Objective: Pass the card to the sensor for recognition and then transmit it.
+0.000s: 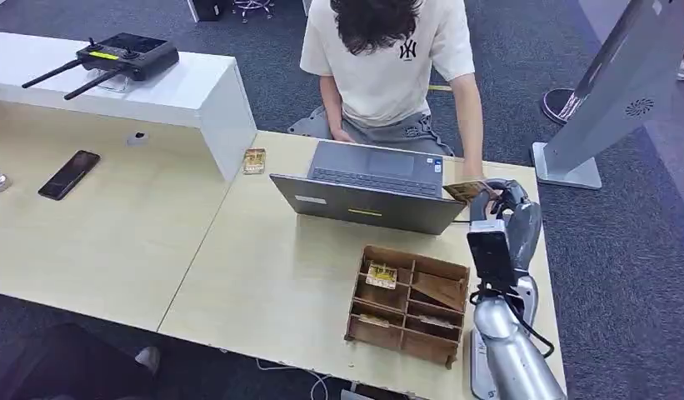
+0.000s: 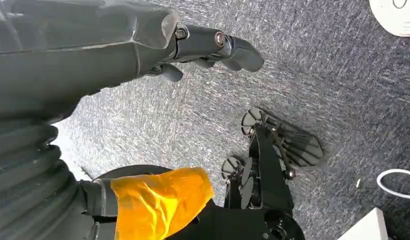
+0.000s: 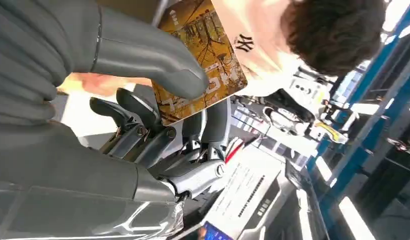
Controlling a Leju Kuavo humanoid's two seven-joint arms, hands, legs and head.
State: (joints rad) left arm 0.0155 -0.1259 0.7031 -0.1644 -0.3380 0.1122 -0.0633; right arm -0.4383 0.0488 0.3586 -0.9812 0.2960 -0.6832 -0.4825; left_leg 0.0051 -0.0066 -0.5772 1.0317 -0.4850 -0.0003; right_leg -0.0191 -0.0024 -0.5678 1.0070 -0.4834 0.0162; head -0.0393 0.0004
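Fingers (image 3: pixel 212 125) of the right hand (image 1: pixel 498 202) pinch the card (image 3: pixel 200 55) against the thumb, at about three o'clock on the worktop (image 1: pixel 263 275), just beside the laptop (image 1: pixel 371 187) and near a person's hand (image 1: pixel 471 171). The thin card could slide out if the pinch loosens. It could also catch the laptop's edge. The left hand (image 2: pixel 193 50) hangs over carpet, fingers loosely apart, holding nothing.

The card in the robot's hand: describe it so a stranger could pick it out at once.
Start at the open grey laptop on the light wooden table. At its right corner, the robot's right hand holds up a gold-brown printed card. Unlike the cards lying in the brown divided tray or by the white counter, it is off the table.
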